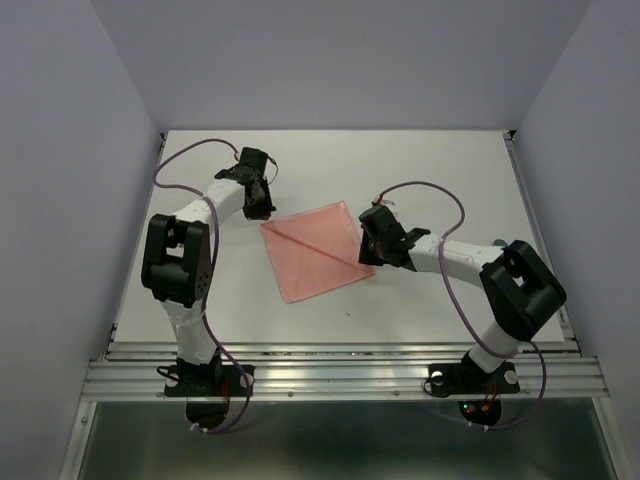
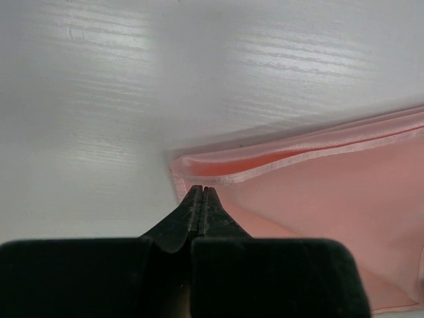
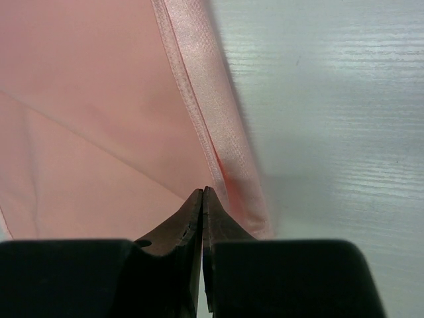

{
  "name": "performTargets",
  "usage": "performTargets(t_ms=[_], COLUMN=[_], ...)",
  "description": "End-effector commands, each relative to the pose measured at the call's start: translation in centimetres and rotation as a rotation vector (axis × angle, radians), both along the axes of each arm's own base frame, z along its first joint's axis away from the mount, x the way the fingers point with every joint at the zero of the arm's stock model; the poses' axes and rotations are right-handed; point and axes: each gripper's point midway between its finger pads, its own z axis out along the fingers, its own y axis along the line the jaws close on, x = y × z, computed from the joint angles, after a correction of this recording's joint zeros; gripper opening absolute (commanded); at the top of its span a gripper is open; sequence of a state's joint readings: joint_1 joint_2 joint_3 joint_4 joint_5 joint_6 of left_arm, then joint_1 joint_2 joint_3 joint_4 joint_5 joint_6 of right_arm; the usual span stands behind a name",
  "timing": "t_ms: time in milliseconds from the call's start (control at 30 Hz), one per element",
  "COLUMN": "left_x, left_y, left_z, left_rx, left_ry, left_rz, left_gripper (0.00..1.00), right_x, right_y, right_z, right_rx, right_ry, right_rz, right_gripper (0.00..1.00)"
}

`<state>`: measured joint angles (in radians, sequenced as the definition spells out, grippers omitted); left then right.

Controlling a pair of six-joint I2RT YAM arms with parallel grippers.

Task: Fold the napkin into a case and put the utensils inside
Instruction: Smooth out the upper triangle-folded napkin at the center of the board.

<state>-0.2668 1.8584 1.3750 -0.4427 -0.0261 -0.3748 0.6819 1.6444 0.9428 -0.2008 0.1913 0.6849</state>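
Above the napkin (image 1: 315,255), the left hand (image 2: 201,191) and right hand (image 3: 203,191) are each shut near an opposite corner.

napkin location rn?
Top view: the napkin lies mid-way across the table, its far-left corner close to the left gripper and its near-right corner by the right gripper.

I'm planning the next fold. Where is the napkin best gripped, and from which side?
Probably at its hemmed corners, pinched from outside the cloth. The napkin lies flat, so only edges offer a bite; its left and right corners point toward the arms. The left gripper and right gripper are each shut near the hem there.
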Motion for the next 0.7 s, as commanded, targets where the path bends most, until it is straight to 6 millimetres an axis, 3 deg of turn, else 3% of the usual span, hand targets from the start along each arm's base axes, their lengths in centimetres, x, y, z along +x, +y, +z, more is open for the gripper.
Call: performTargets(t_ms=[0,167,433,567,667], left_x=[0.9,0.8,0.3,0.2,1.0], left_y=[0.0,0.2,1.3,2.1,2.1], left_z=[0.2,-2.3,-3.9,-3.7,-2.3], left_rx=[-0.005,0.011,0.071,0.116,0.113], left_ry=[-0.034,0.011,0.039,0.044,0.010], left_rz=[0.014,0.023,0.072,0.095,0.099], left_gripper=[0.00,0.00,0.00,0.00,0.00], right_x=[0.6,-0.3,-1.5,-1.2,-0.6], right_y=[0.6,0.0,-0.8,-1.0,-1.1], right_z=[0.4,-2.1,-4.4,-3.1,-1.2], right_rx=[0.016,-0.009,-0.032,-0.017,-0.004], right_ry=[-0.023,0.025,0.061,0.017,-0.038], right_rz=[0.001,-0.006,-0.003,-0.016,-0.021], right_gripper=[0.06,0.06,0.06,0.06,0.06])
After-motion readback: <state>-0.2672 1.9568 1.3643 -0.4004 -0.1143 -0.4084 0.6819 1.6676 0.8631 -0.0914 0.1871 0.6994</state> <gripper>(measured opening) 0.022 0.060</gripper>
